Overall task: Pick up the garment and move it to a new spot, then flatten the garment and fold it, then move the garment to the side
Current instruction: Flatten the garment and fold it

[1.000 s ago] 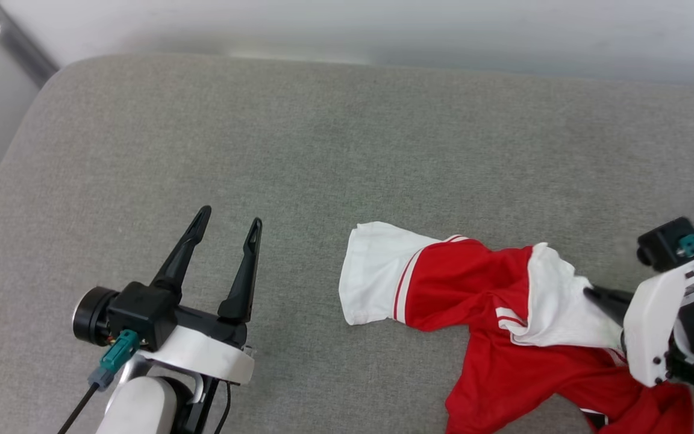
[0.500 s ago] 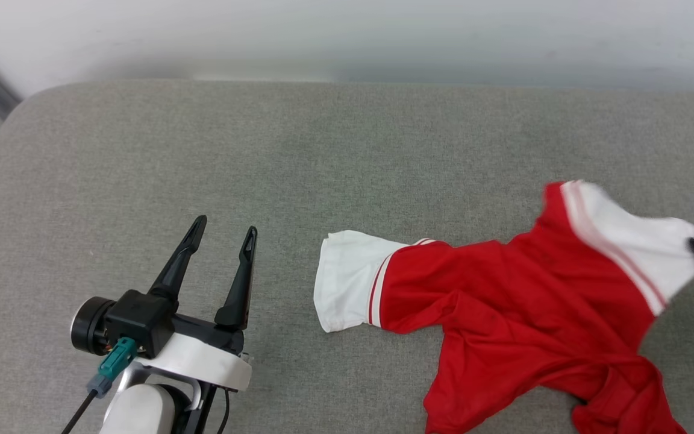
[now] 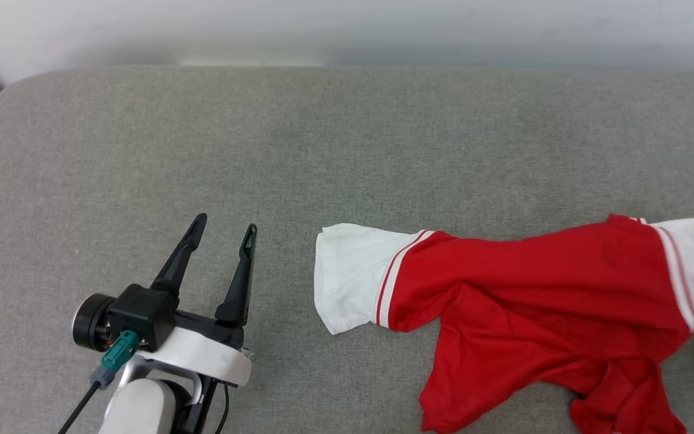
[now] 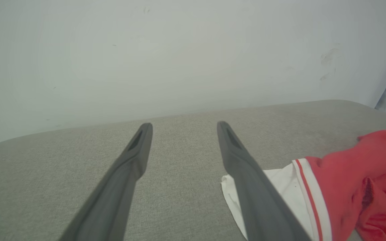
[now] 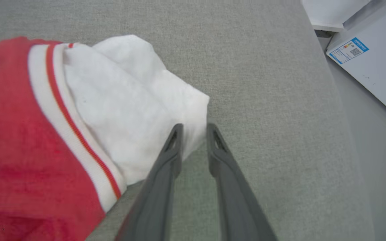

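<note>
White sleeve (image 5: 129,110) of garment (image 3: 534,283) just pulled outward by right gripper (image 5: 194,126), jaws now slightly parted, letting go; left gripper (image 3: 226,223) spread, idle. Flattening underway.

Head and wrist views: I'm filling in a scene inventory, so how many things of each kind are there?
Shirt: 1
Hands: 2, the left hand and the right hand
Table: 1
Total: 4
</note>
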Available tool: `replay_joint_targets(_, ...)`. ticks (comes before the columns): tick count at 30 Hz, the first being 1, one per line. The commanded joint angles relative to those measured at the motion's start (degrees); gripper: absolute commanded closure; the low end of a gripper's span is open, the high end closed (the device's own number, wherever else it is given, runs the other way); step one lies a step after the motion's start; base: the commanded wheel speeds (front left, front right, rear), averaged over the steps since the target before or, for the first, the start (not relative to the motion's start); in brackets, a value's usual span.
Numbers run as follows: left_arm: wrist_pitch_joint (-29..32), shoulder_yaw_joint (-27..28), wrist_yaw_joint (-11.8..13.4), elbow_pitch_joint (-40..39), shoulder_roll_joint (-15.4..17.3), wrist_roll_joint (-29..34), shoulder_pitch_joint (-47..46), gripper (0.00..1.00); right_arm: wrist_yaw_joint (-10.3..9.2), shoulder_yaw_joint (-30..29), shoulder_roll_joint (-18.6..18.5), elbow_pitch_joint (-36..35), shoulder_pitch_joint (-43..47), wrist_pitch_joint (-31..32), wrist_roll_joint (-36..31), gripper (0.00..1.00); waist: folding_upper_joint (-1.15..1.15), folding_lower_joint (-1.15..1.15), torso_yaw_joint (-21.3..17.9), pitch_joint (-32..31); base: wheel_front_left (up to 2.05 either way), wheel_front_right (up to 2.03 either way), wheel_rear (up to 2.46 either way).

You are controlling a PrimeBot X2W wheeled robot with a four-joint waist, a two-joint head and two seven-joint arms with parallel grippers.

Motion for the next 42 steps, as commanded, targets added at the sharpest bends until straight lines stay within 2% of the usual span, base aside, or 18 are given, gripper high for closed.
replay_joint_targets(1, -0.1, 0.2, -0.1, 0.1, -0.1, 0.0, -0.1, 0.00, -0.04, 0.7, 0.1, -0.1, -0.1, -0.9, -0.1, 0.00, 0.00, 0.00, -0.4, -0.7, 0.00, 0.00, 0.00)
replay_joint_targets(5, -0.1, 0.6, -0.1, 1.1, -0.4, -0.7, 0.5, 0.00, -0.04, 2.8, -0.1, -2.9, -0.5, -5.7, 0.0, 0.00, 0.00, 0.00, -1.6, -3.0, 0.00, 0.00, 0.00)
replay_joint_targets(10, -0.2, 1.3, -0.2, 2.0, -0.5, -1.4, 1.7, 0.00, -0.04, 5.6, 0.6, -10.7, 2.3, -12.5, 1.9, 0.00, 0.00, 0.00, -3.3, -5.6, 0.00, 0.00, 0.00)
replay_joint_targets(16, 1.2, -0.5, -0.3, 4.1, 0.4, -3.3, 2.5, 0.00, -0.04, 3.4, 5.6, -21.5, 7.9, -22.4, 2.8, 0.00, 0.00, 0.00, -5.2, -6.0, 0.00, 0.00, 0.00)
replay_joint_targets(19, 5.6, -4.3, -0.3, 5.0, 2.8, -4.7, 1.1, 0.00, -0.03, 2.5, 9.7, -25.9, 10.3, -26.8, 2.5, 0.00, 0.00, 0.00, -6.3, -5.3, 0.00, 0.00, 0.00)
replay_joint_targets(22, 9.3, -6.7, -0.3, 4.5, 5.1, -7.2, -1.7, 0.00, -0.04, 2.9, 11.8, -29.4, 11.4, -30.1, 2.4, 0.00, 0.00, 0.00, -7.5, -4.0, 0.00, 0.00, 0.00)
replay_joint_targets(27, 20.2, -11.4, -0.3, 2.6, 9.9, -14.7, -9.5, 0.00, -0.04, 1.4, 13.8, -32.6, 11.1, -32.0, 1.9, 0.00, 0.00, 0.00, -8.7, -1.9, 0.00, 0.00, 0.00)
replay_joint_targets(31, 33.1, -15.1, -0.3, 3.0, 13.4, -22.7, -17.3, 0.00, -0.03, 0.4, 14.9, -33.0, 10.8, -32.1, 1.4, 0.00, 0.00, 0.00, -9.4, -0.3, 0.00, 0.00, 0.00)
replay_joint_targets(36, 48.2, -19.3, -0.3, 5.8, 16.9, -28.4, -24.9, 0.00, -0.03, 0.1, 15.7, -32.1, 9.9, -33.4, 1.5, 0.00, 0.00, 0.00, -10.8, 0.9, 0.00, 0.00, 0.00)
replay_joint_targets(39, 53.8, -21.8, -0.3, 8.4, 18.1, -30.5, -27.2, 0.00, -0.03, 0.3, 15.9, -31.4, 9.1, -34.1, 1.6, 0.00, 0.00, 0.00, -11.7, 1.5, 0.00, 0.00, 0.00)
replay_joint_targets(42, 56.2, -23.8, -0.3, 10.6, 19.2, -30.9, -29.0, 0.00, -0.04, 0.5, 16.1, -30.8, 9.1, -34.8, 1.6, 0.00, 0.00, 0.00, -12.5, 2.2, 0.00, 0.00, 0.00)
